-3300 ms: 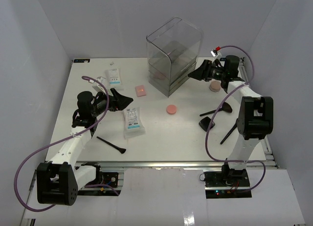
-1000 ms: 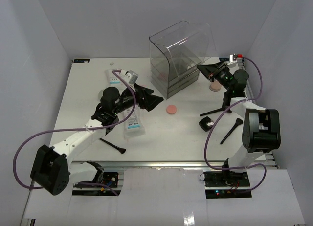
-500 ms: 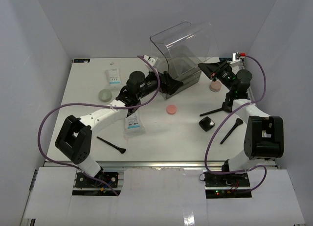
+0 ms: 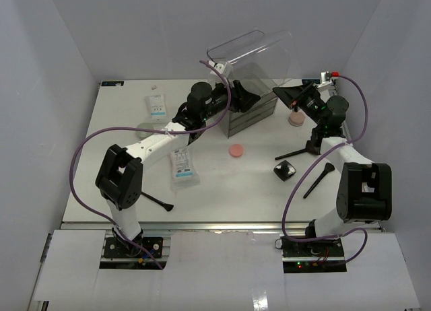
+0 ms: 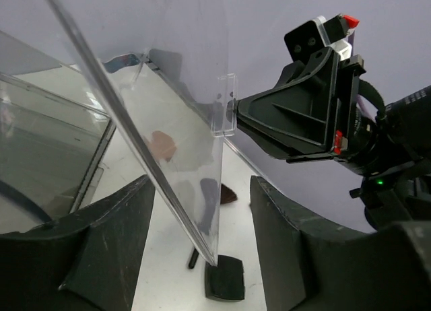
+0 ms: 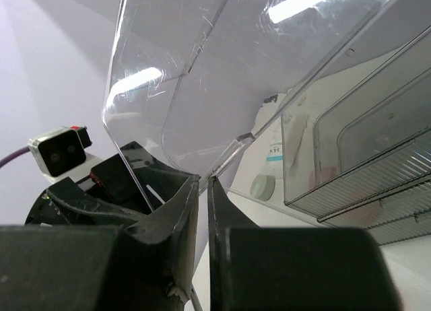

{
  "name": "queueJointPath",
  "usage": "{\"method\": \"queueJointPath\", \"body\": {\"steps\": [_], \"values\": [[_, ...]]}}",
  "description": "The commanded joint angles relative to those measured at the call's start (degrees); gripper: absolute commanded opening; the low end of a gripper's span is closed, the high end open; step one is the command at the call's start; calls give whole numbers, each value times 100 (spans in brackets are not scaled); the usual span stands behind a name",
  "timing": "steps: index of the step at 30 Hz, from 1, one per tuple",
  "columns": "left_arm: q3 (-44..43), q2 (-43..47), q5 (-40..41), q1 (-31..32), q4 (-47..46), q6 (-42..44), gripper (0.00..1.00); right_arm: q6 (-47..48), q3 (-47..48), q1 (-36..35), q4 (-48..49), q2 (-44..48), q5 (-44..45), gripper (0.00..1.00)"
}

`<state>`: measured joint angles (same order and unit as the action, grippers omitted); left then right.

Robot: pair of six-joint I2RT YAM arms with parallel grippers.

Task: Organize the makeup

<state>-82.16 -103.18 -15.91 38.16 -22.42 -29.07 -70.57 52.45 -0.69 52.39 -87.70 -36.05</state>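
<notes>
The clear box (image 4: 252,112) stands at the back centre with its lid (image 4: 252,48) raised. My right gripper (image 4: 277,91) is shut on the lid's front tab (image 5: 225,112), its tips (image 6: 203,180) pinching the clear edge. My left gripper (image 4: 250,99) reaches in under the lid and is open; the lid's edge (image 5: 195,223) passes between its fingers (image 5: 114,250) untouched. The makeup lies around: a pink round compact (image 4: 235,151), a black faceted compact (image 4: 285,169), a beige compact (image 4: 295,118), two brushes (image 4: 296,151) (image 4: 318,180) and two sachets (image 4: 182,166) (image 4: 157,106).
Another thin brush (image 4: 156,201) lies at the front left. A pale green compact (image 4: 145,129) shows partly behind my left arm. Something pink (image 6: 313,180) shows dimly inside the box. The box's dark drawers (image 4: 259,119) face the table's middle. White walls close in three sides.
My left arm has swung from the table's left across to the box, its jaws narrowing around the lid's edge. The right gripper has lifted the lid higher.
</notes>
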Motion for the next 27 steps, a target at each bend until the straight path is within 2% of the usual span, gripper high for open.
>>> {"method": "queueJointPath", "body": {"steps": [1, 4, 7, 10, 13, 17, 20, 22, 24, 27], "values": [[-340, 33, -217, 34, 151, -229, 58, 298, -26, -28, 274, 243, -137, 17], [-342, 85, -332, 34, 159, -279, 37, 440, -12, -28, 253, 200, -246, 27], [-311, 159, -387, 33, 142, -331, 26, 671, -9, -28, 158, 204, -361, 39], [-342, 203, -395, 25, 153, -382, 21, 1050, -46, -25, -15, 308, -454, 47], [-459, 220, -386, 7, 257, -434, 17, 1944, -219, 12, -627, 601, -561, 64], [-485, 287, -394, -68, 283, -518, 14, 2998, -514, 359, -1394, 1125, -712, 73], [-461, 338, -447, -169, 219, -721, 12, 4128, -446, 659, -2577, 1305, -660, 84], [-468, 360, -527, -256, 168, -838, 11, 5258, -153, 710, -3598, 1288, -336, 90], [-470, 381, -604, -305, 126, -950, 10, 6159, 241, 710, -4457, 1074, 205, 90], [-484, 429, -694, -372, 56, -1090, 10, 6803, 799, 710, -5251, 627, 862, 90]]}}
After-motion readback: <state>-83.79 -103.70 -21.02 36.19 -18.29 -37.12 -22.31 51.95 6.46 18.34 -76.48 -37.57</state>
